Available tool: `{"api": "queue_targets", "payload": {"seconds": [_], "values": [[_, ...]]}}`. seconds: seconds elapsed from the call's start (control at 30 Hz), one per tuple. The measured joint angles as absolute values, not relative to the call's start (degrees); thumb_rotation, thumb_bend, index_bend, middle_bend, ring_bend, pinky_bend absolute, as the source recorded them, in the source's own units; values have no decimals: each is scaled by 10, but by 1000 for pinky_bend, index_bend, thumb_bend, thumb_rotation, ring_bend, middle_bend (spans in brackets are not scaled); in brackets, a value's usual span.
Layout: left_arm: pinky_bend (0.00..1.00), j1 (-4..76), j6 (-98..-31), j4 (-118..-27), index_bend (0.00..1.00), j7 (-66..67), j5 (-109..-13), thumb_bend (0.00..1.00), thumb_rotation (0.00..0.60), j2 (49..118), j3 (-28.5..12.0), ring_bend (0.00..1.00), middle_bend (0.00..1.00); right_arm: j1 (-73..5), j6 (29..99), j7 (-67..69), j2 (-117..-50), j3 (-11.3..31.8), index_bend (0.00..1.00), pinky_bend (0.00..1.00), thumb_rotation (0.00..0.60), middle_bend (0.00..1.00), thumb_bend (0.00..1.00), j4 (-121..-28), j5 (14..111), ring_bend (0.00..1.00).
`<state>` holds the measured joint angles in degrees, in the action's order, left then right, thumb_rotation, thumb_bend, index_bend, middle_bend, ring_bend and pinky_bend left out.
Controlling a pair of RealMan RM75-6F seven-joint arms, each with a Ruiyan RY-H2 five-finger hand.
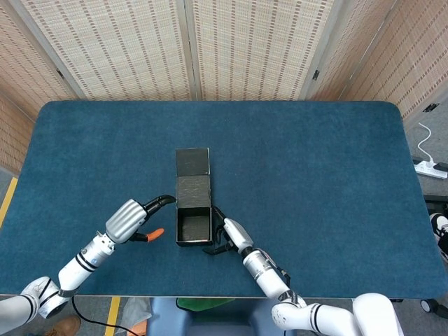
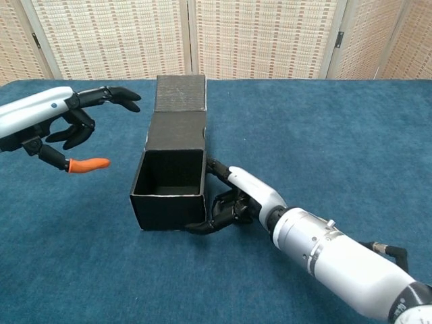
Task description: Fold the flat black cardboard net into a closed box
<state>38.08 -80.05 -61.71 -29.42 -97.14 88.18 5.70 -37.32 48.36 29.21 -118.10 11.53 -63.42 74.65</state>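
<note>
On blue table [image 1: 315, 175], right hand [image 2: 233, 201] grips black box [image 2: 172, 172].

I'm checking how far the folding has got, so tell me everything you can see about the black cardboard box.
The black cardboard box is matt black with pale edges. It stands on the blue table, walls raised, its top open and nothing visible inside. Its lid, not yet folded down, stretches away from the far wall, a crease across it. The right hand presses against its right wall near the front corner. The left hand, fingers spread, hangs clear of it.

Blue-carpeted table [image 1: 315, 175] — woven screens [image 1: 231, 49] behind (evenly lit).
</note>
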Motion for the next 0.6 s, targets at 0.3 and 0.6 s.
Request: {"api": "queue_targets", "payload": {"seconds": [0.3,0.6], "values": [[932,380,-737,-673,17,-340,-945,295,600,855,52,771,169,-351,495,286,-1149,89,0,1000,600,7,84,-686,761,611],[928,389,-649,-692,0,-372,-927,232,600,825,62,680,4,-328,516,281,-1090,79,0,1000,600,42,84,-750,768,610]]}}
